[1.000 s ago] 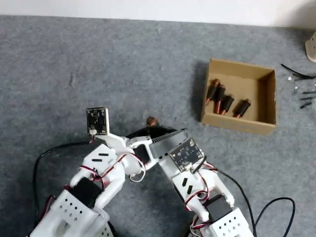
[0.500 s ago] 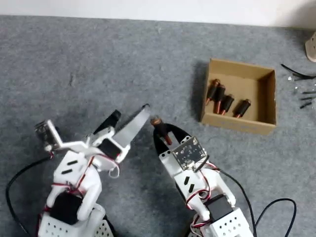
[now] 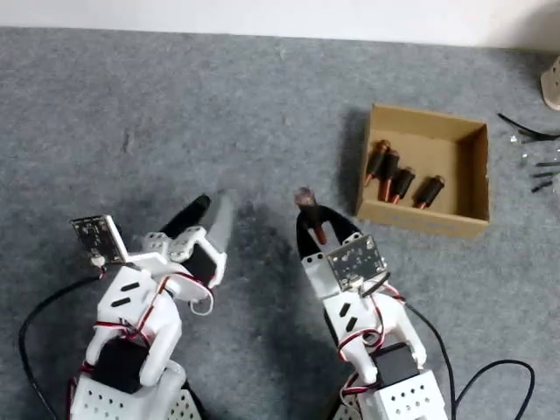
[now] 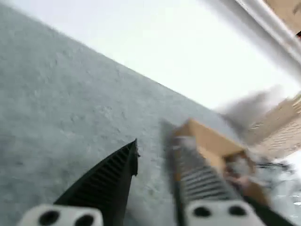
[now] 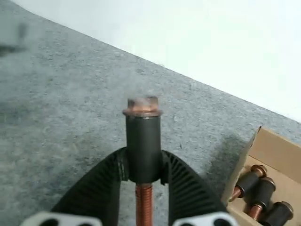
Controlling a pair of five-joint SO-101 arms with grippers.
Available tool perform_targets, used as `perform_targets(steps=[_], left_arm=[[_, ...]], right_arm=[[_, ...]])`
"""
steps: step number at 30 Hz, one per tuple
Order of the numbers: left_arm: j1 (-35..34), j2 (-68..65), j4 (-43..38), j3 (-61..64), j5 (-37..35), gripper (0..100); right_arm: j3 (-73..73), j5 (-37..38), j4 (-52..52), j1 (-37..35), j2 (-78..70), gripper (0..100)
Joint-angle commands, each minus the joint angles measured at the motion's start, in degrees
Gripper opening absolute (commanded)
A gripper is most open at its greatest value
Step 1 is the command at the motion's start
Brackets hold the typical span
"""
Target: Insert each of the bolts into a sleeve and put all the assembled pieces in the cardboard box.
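My right gripper [image 3: 312, 229] is shut on an assembled piece [image 5: 142, 141], a copper bolt inside a black sleeve, held above the grey mat with its head [image 3: 304, 197] pointing away from the arm. It hangs left of the cardboard box [image 3: 468, 226], which holds several assembled pieces [image 3: 401, 180]; these pieces [image 5: 256, 188] and the box [image 5: 282, 150] also appear in the right wrist view. My left gripper [image 3: 210, 213] stands open and empty over the mat, farther left. Its black and pale fingers [image 4: 113, 176] are spread, with the box [image 4: 207, 141] beyond them.
Black cable ties and small parts [image 3: 534, 162] lie on the mat to the right of the box. A pale object [image 3: 551, 83] sits at the right edge. The grey mat [image 3: 175, 114] stretches open at the back left.
The two grippers were together at the piece a second ago. My left gripper let go and drew back to the left; my right gripper has carried the piece rightward, nearer the box.
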State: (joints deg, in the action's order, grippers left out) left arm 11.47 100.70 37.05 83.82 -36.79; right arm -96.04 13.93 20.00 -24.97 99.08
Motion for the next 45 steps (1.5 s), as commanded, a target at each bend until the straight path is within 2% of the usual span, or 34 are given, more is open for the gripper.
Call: perform_targets(steps=[1, 3, 7, 11, 16, 22, 26, 36, 45], left_arm=[[-6.2, -0.31, -1.85, 1.54, 5.01, 1], [-9.1, -0.31, -4.92, 3.74, 8.44, 1], [-8.75, -0.31, -11.6, 8.92, 15.12, 1], [-11.56, -0.31, -15.38, 12.26, 22.42, 1], [-11.47, -0.31, -16.62, 13.41, 22.68, 1], [-11.38, -0.31, -16.7, 13.41, 22.68, 1], [-11.38, -0.31, -16.7, 13.41, 22.77, 1], [-11.38, -0.75, -16.7, 13.49, 22.86, 1], [-11.38, -0.84, -16.62, 13.49, 22.86, 1]], right_arm=[[-6.11, 0.26, -2.59, 2.15, 0.31, 0.8], [-6.11, 0.26, -3.03, 4.09, 0.31, 0.8], [-6.11, 0.26, -3.38, 8.4, 0.31, 0.8], [-6.02, 0.44, -3.38, 12.88, 0.31, 0.9], [-5.58, 0.62, -3.38, 18.59, -0.22, 0.5], [2.24, 0.62, -3.12, 20.88, -4.18, 0.5], [14.11, 0.26, -3.21, 20.62, -19.03, 0.5], [52.62, 0.0, -3.12, 21.58, -69.67, 0.5], [81.27, -17.49, -1.89, 32.66, -103.52, 0.5]])
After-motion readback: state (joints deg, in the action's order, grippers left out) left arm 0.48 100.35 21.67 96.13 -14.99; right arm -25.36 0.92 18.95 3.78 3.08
